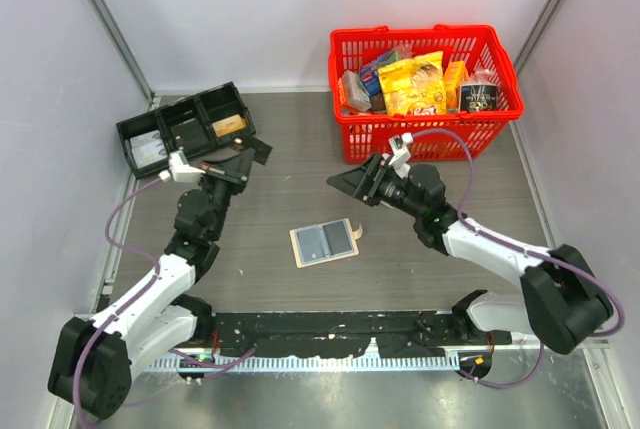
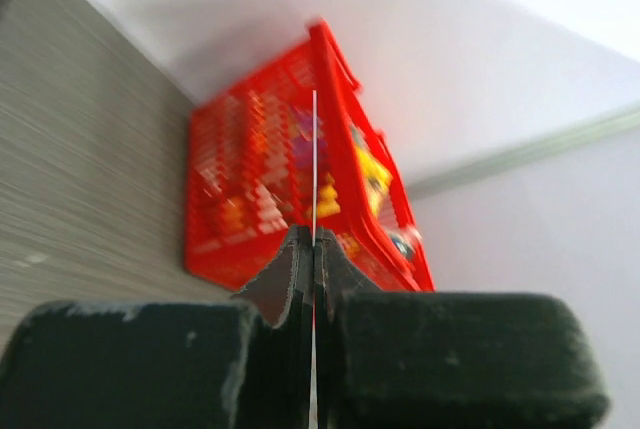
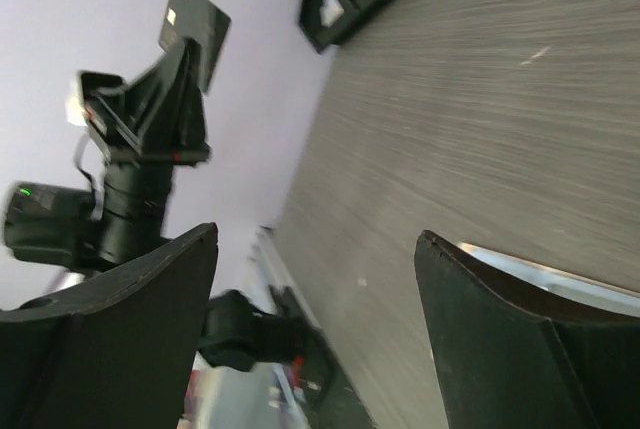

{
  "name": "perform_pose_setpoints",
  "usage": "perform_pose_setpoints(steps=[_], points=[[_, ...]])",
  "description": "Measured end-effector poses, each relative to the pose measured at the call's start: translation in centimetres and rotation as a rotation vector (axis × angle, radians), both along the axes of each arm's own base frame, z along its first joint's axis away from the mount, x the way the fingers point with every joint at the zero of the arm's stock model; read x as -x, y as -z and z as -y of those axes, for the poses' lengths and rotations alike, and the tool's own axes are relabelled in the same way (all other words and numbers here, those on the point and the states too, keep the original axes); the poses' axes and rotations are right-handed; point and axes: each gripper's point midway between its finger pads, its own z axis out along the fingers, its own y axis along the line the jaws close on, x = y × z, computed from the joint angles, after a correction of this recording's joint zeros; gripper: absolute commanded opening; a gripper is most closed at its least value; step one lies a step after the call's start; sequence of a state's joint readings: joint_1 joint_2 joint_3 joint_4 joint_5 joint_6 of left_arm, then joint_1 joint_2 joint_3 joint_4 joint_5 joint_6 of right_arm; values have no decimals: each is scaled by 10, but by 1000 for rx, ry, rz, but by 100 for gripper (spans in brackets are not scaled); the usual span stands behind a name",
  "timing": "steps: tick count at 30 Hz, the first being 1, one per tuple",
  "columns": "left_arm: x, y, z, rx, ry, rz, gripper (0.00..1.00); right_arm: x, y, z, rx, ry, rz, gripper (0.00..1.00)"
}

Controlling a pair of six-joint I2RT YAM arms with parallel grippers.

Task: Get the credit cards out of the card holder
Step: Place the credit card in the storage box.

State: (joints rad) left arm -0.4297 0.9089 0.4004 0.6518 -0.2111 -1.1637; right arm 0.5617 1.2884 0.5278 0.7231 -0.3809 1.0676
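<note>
Top external view: flat tan card holder [image 1: 323, 242] with blue-grey panels lies mid-table, between arms, touched by neither. Left gripper [image 1: 243, 161] clamps dark thin credit card [image 1: 259, 152], just beside black three-compartment tray [image 1: 176, 106]. Right gripper [image 1: 350, 185] jaws spread wide, empty, near red plastic basket [image 1: 420, 134].

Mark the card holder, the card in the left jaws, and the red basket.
card holder [image 1: 323, 242]: top view, grey inner panel.
card [image 3: 196, 21]: right wrist view, dark face.
red basket [image 1: 420, 135]: top view, front wall.

Pale walls [image 1: 300, 9], grey woodgrain table [image 1: 290, 139]
</note>
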Motion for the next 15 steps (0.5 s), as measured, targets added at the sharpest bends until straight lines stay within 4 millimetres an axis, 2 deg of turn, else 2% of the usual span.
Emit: perform_pose_setpoints(steps=[5, 8, 10, 13, 15], points=[[-25, 16, -65, 16, -222, -64, 0, -7, -16, 10, 220, 22, 68, 89], [-41, 33, -104, 43, -346, -119, 0, -5, -20, 24, 334, 40, 105, 93], [-53, 50, -126, 65, -416, -172, 0, -2, -18, 39, 415, 74, 127, 100], [-70, 73, -149, 92, -487, -244, 0, 4, -21, 66, 511, 146, 174, 100], [-85, 82, -165, 113, -535, -273, 0, 9, -32, 87, 559, 219, 235, 100]])
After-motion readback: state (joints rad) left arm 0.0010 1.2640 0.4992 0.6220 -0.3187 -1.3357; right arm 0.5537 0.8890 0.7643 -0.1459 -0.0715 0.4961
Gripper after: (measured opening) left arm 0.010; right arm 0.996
